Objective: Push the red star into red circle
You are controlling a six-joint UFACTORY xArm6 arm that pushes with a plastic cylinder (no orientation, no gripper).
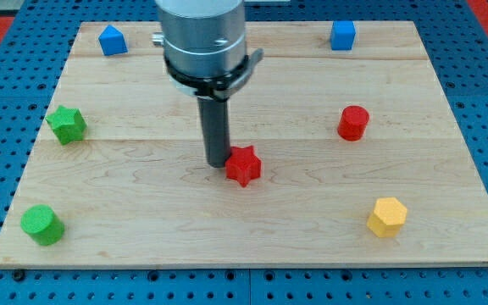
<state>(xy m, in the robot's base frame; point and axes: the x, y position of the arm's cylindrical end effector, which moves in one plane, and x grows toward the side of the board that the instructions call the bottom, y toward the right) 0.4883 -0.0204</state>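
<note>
The red star point(244, 165) lies near the middle of the wooden board. The red circle point(353, 123) stands to the view's right of it and a little higher, well apart from it. My tip point(218, 163) rests on the board just at the star's left side, touching it or nearly so. The rod rises straight up to the grey arm body at the view's top.
A green star point(67, 124) and a green circle point(41, 224) lie at the view's left. A blue block point(113, 40) is at the top left, a blue cube point(342, 36) at the top right. A yellow hexagon point(387, 217) lies at the bottom right.
</note>
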